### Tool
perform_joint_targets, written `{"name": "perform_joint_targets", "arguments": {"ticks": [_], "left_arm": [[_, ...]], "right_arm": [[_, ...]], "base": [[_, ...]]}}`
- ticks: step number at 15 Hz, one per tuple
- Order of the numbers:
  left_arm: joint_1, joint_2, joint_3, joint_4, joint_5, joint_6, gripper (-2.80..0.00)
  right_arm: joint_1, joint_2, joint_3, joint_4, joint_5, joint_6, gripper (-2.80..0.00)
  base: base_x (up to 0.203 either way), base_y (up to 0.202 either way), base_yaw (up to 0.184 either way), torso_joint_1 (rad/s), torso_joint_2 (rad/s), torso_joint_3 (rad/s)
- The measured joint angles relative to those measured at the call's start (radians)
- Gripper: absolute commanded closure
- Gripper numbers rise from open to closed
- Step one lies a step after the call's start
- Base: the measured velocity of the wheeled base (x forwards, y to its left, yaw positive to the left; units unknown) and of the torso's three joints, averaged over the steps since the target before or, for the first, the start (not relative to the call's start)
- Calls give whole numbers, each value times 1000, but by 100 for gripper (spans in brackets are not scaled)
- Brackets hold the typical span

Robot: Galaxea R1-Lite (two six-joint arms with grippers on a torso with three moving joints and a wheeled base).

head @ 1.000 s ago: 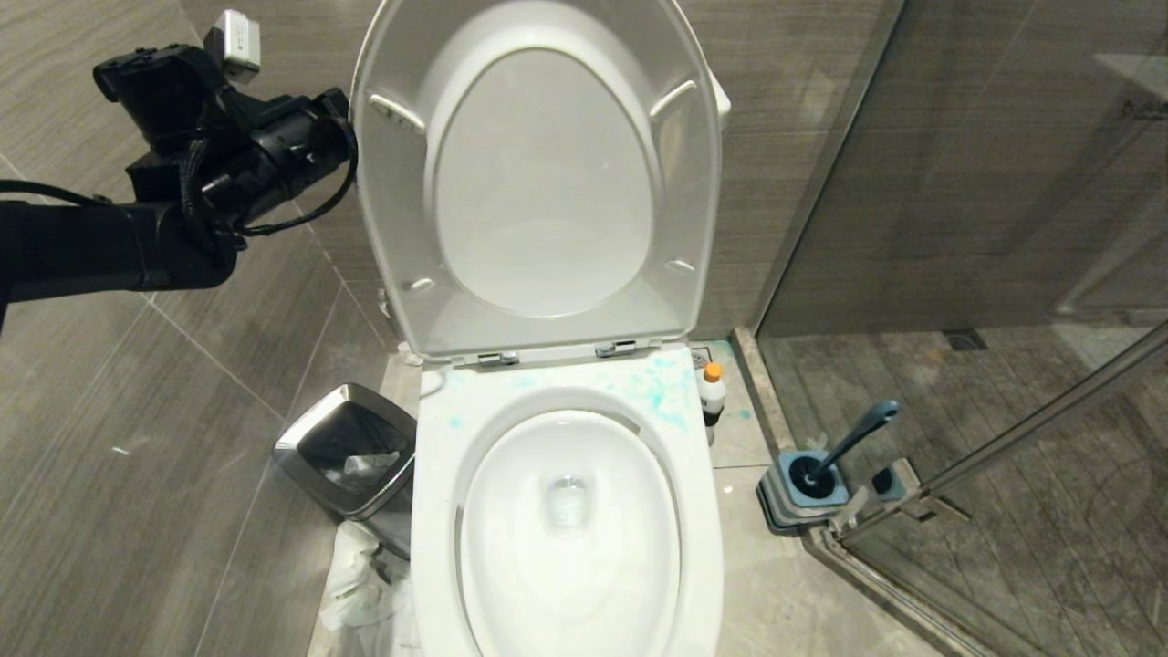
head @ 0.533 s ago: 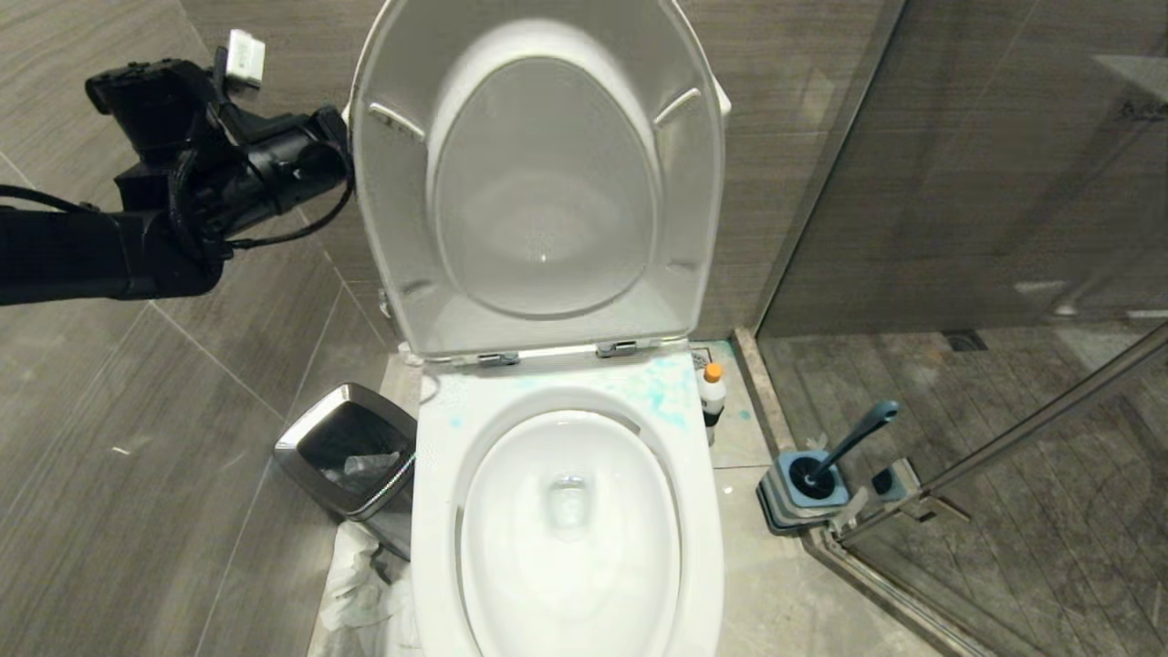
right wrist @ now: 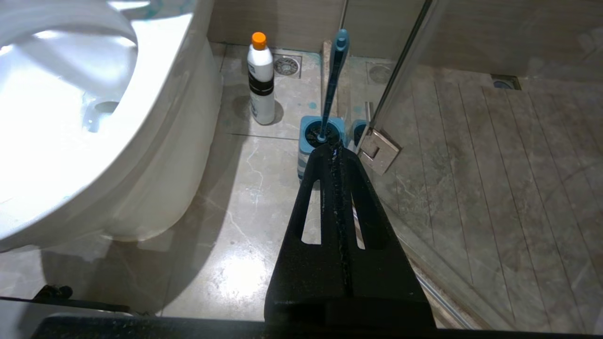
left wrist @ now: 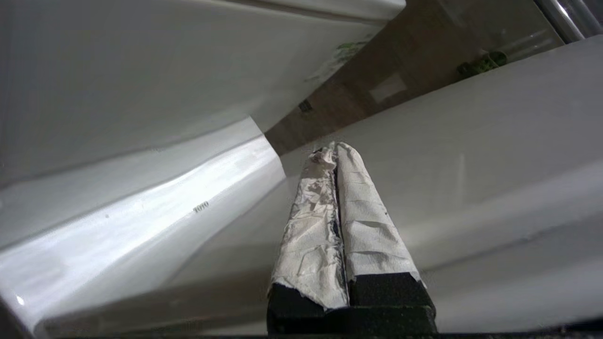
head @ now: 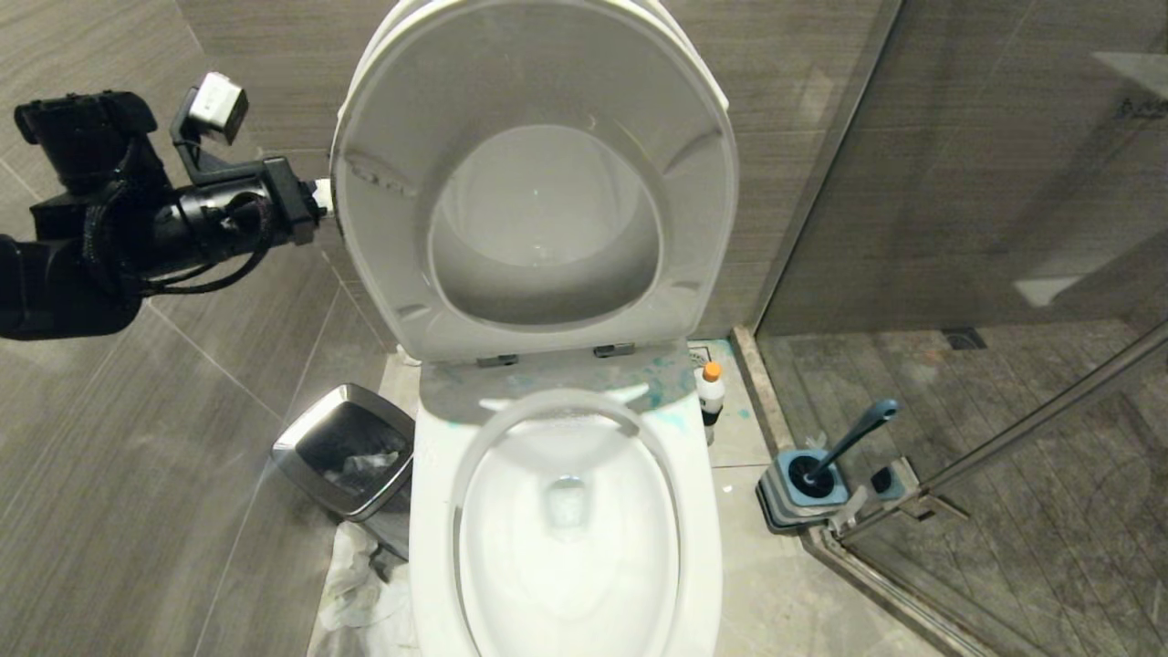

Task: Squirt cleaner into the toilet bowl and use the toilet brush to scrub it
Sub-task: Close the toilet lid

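Note:
The white toilet bowl [head: 429, 529] [right wrist: 70, 141] stands uncovered, with its seat ring [head: 383, 265] and lid tipping forward together. My left gripper [head: 319, 193] [left wrist: 332, 148] is shut and empty. Its paper-wrapped fingers [left wrist: 358, 212] are at the seat's left edge, between white toilet surfaces. The cleaner [head: 711, 392] [right wrist: 260, 80], a white bottle with an orange cap, stands on the floor right of the bowl. The toilet brush [head: 853, 438] [right wrist: 335, 75] stands in its square blue-grey holder [head: 803, 493] [right wrist: 320, 136]. My right gripper [right wrist: 335, 148] is shut and empty above the floor, pointing towards the holder.
A steel waste bin [head: 342, 447] sits at the bowl's left, with crumpled white plastic [head: 356, 584] on the floor beside it. A glass shower door [head: 958, 228] and its metal hinge [right wrist: 379, 150] close off the right. Teal stains [head: 671, 388] mark the ledge behind the bowl.
The seat ring and lid have swung forward together. My left arm has dropped lower and drawn leftwards alongside the seat's edge. Bottle and brush have not moved.

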Motion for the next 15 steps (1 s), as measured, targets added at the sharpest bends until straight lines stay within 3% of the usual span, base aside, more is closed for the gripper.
{"name": "perform_joint_targets", "arguments": {"ticks": [2,6,8,10,13,15], "left_arm": [[22,-49,65,21,-36,1,0],[64,-128,229,53,-206,48,0],[67,-155,331,61,-236,142,0],[69,-178,435,104,-252,278,0],[81,-221,550,296,-257,504,0],[109,-262,599,454,-258,595,0]], "right_arm": [[0,0,0,0,0,0,0],[0,0,0,0,0,0,0],[0,0,0,0,0,0,0],[0,0,0,0,0,0,0],[0,0,0,0,0,0,0],[0,0,0,0,0,0,0]], "base": [[0,0,0,0,0,0],[0,0,0,0,0,0],[0,0,0,0,0,0],[0,0,0,0,0,0],[0,0,0,0,0,0],[0,0,0,0,0,0]]}}
